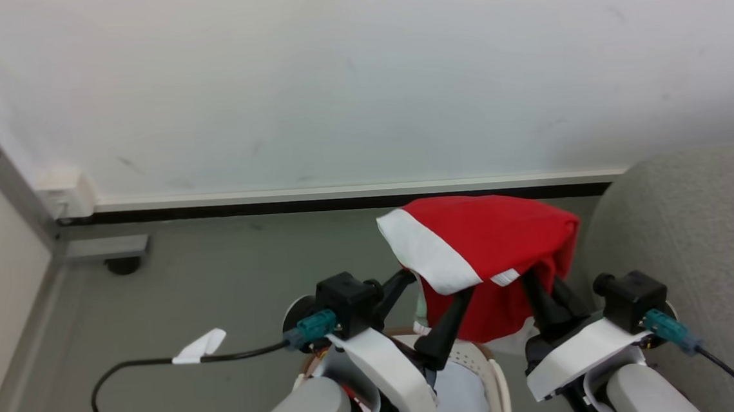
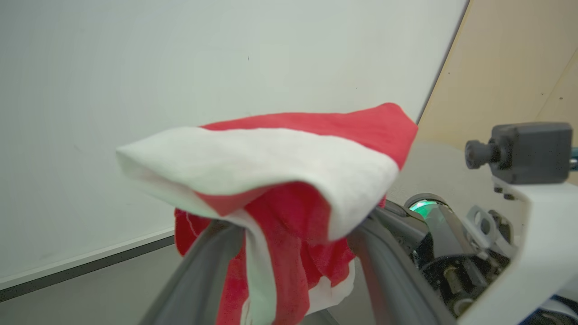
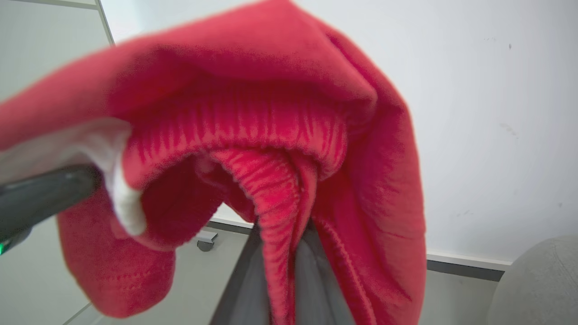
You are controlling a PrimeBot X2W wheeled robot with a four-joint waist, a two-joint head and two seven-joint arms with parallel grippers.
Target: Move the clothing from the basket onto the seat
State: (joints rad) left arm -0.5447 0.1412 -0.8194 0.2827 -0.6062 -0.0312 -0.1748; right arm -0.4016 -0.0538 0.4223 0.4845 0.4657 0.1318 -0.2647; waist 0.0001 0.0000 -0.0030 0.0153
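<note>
One red garment (image 1: pixel 492 236) hangs above the basket (image 1: pixel 471 356), just beside the grey sofa (image 1: pixel 685 222), in head view. Left wrist: left gripper (image 2: pixel 293 234) jaws spread wide, cloth draped over both fingers (image 2: pixel 198 271). Right wrist: right gripper (image 3: pixel 282 271) jaws clamped on its ribbed hem.

The clothing (image 1: pixel 492 236) hangs above the basket (image 1: pixel 501 381) — seat (image 1: pixel 697 221) on its right
</note>
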